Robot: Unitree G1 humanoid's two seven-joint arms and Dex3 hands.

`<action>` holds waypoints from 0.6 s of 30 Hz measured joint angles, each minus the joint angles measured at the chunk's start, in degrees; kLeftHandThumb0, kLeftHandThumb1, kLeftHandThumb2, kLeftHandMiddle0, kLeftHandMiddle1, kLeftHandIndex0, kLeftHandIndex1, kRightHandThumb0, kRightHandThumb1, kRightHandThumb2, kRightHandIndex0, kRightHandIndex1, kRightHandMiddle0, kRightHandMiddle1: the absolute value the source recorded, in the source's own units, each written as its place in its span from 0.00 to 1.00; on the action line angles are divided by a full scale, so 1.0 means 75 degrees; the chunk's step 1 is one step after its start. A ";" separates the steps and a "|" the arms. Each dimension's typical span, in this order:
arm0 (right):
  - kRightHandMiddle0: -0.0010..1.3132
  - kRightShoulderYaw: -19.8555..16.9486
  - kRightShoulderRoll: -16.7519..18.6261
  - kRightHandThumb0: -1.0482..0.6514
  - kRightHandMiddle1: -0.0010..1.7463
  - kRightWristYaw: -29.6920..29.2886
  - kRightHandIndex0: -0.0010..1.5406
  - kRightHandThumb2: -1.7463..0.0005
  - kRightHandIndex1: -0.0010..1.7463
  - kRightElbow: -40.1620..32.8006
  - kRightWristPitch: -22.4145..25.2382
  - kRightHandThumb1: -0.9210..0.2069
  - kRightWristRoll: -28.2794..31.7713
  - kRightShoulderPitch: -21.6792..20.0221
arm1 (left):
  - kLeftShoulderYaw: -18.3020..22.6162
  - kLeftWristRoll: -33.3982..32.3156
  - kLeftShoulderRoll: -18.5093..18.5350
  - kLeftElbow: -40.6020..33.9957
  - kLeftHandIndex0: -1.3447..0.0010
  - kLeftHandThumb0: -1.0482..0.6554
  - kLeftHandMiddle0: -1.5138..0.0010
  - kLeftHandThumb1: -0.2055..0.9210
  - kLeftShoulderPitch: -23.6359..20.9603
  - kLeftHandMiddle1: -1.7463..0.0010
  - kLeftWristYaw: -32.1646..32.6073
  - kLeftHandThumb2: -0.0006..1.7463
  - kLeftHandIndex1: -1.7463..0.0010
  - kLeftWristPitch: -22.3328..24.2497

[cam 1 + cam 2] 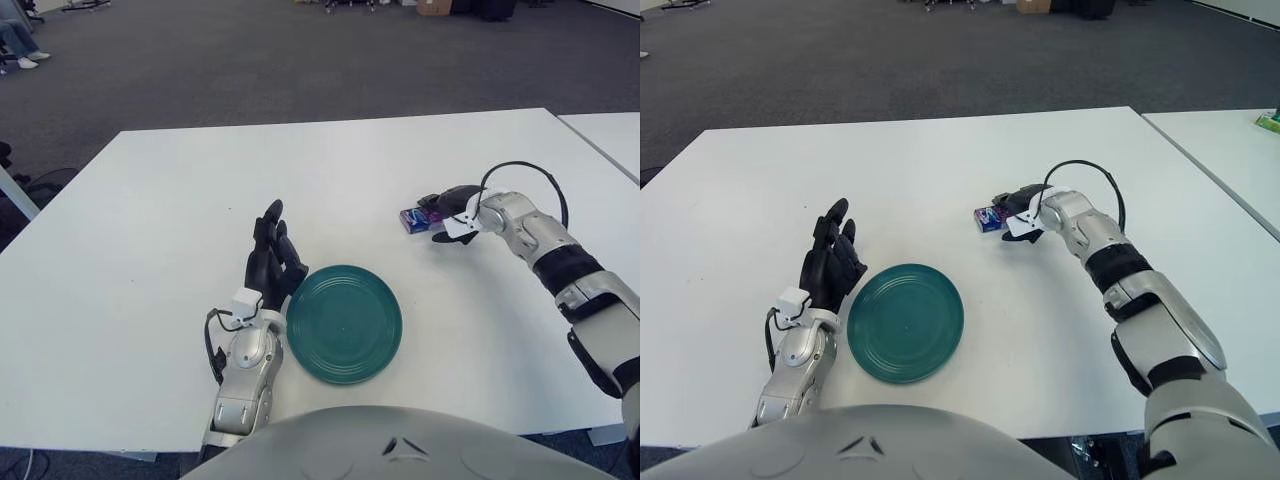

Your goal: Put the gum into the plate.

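A small blue and purple gum pack (pixel 413 219) lies on the white table (pixel 150 220), right of centre. My right hand (pixel 447 211) is at the pack, its black fingers still open around the pack's right end, which they hide. The pack still touches the table. A teal round plate (pixel 344 323) sits near the front edge, empty. My left hand (pixel 272 256) shows just left of the plate, fingers straight and spread, holding nothing.
A second white table (pixel 610 135) stands close on the right, with a narrow gap between. Dark carpet lies beyond the far edge. A small green object (pixel 1268 121) sits on that second table.
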 measured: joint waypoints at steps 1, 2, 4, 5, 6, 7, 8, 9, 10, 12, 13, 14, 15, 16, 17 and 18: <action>0.00 0.0048 0.0052 0.00 0.03 -0.0057 0.03 0.52 0.01 0.0133 -0.0023 0.00 -0.0020 -0.0075 | -0.0002 0.0000 0.0001 -0.0003 1.00 0.10 0.86 1.00 -0.0006 0.99 0.0004 0.59 0.74 0.0010; 0.00 0.0087 0.0104 0.00 0.03 -0.0105 0.03 0.52 0.01 0.0265 -0.0047 0.00 -0.0042 -0.0145 | -0.0005 0.0000 0.0002 -0.0006 1.00 0.10 0.86 1.00 -0.0011 0.99 0.0008 0.59 0.74 0.0017; 0.01 0.0216 0.0234 0.01 0.03 -0.0296 0.04 0.52 0.01 0.0606 -0.0125 0.00 -0.0138 -0.0328 | -0.0019 0.0003 0.0006 -0.0016 1.00 0.10 0.86 1.00 -0.0031 0.99 0.0025 0.59 0.74 0.0023; 0.01 0.0283 0.0302 0.01 0.04 -0.0389 0.05 0.52 0.01 0.0775 -0.0162 0.00 -0.0186 -0.0414 | -0.0028 0.0006 0.0009 -0.0020 1.00 0.10 0.86 1.00 -0.0046 0.99 0.0035 0.59 0.74 0.0023; 0.02 0.0353 0.0373 0.01 0.04 -0.0509 0.05 0.52 0.01 0.0956 -0.0202 0.00 -0.0244 -0.0505 | -0.0036 0.0010 0.0011 -0.0023 1.00 0.10 0.85 1.00 -0.0068 0.99 0.0049 0.59 0.74 0.0023; 0.02 0.0412 0.0435 0.01 0.04 -0.0622 0.06 0.52 0.01 0.1116 -0.0234 0.00 -0.0297 -0.0574 | -0.0042 0.0014 0.0014 -0.0027 1.00 0.10 0.85 1.00 -0.0095 0.99 0.0057 0.59 0.74 0.0023; 0.01 0.0463 0.0479 0.02 0.06 -0.0711 0.07 0.52 0.01 0.1241 -0.0268 0.00 -0.0330 -0.0632 | -0.0047 0.0020 0.0016 -0.0033 1.00 0.10 0.85 1.00 -0.0124 0.99 0.0066 0.59 0.74 0.0023; 0.01 0.0533 0.0528 0.02 0.08 -0.0805 0.08 0.52 0.01 0.1386 -0.0314 0.00 -0.0369 -0.0702 | -0.0055 0.0030 0.0019 -0.0042 1.00 0.10 0.85 1.00 -0.0156 0.99 0.0074 0.59 0.74 0.0023; 0.01 0.0596 0.0569 0.02 0.09 -0.0892 0.09 0.52 0.01 0.1505 -0.0367 0.00 -0.0420 -0.0767 | -0.0058 0.0038 0.0021 -0.0050 1.00 0.10 0.85 1.00 -0.0188 0.99 0.0081 0.59 0.74 0.0023; 0.00 0.0714 0.0638 0.02 0.11 -0.1050 0.12 0.52 0.01 0.1727 -0.0468 0.00 -0.0526 -0.0880 | -0.0057 0.0053 0.0024 -0.0057 1.00 0.10 0.84 1.00 -0.0259 0.99 0.0103 0.59 0.74 0.0021; 0.00 0.0772 0.0668 0.02 0.12 -0.1113 0.14 0.52 0.02 0.1833 -0.0502 0.00 -0.0564 -0.0933 | -0.0056 0.0062 0.0024 -0.0062 1.00 0.10 0.84 1.00 -0.0288 0.99 0.0115 0.59 0.74 0.0018; 0.00 0.0827 0.0697 0.03 0.13 -0.1191 0.16 0.52 0.03 0.1926 -0.0536 0.00 -0.0609 -0.0987 | -0.0056 0.0067 0.0024 -0.0064 1.00 0.10 0.84 1.00 -0.0314 0.99 0.0123 0.59 0.74 0.0013; 0.00 0.0905 0.0740 0.03 0.15 -0.1289 0.19 0.52 0.04 0.2066 -0.0568 0.00 -0.0673 -0.1058 | -0.0057 0.0068 0.0024 -0.0068 1.00 0.11 0.84 1.00 -0.0332 0.99 0.0124 0.59 0.74 0.0001; 0.00 0.0962 0.0772 0.03 0.16 -0.1398 0.20 0.52 0.04 0.2171 -0.0594 0.00 -0.0728 -0.1117 | -0.0060 0.0069 0.0024 -0.0069 1.00 0.11 0.84 1.00 -0.0345 0.99 0.0124 0.59 0.74 -0.0010; 0.00 0.1020 0.0804 0.04 0.19 -0.1512 0.16 0.52 0.21 0.2287 -0.0609 0.00 -0.0791 -0.1169 | -0.0070 0.0069 0.0024 -0.0070 1.00 0.11 0.84 1.00 -0.0356 0.99 0.0124 0.59 0.74 -0.0014; 0.00 0.1072 0.0829 0.04 0.20 -0.1642 0.14 0.52 0.30 0.2391 -0.0616 0.00 -0.0848 -0.1217 | -0.0080 0.0069 0.0024 -0.0070 1.00 0.11 0.84 1.00 -0.0362 0.99 0.0124 0.59 0.74 -0.0019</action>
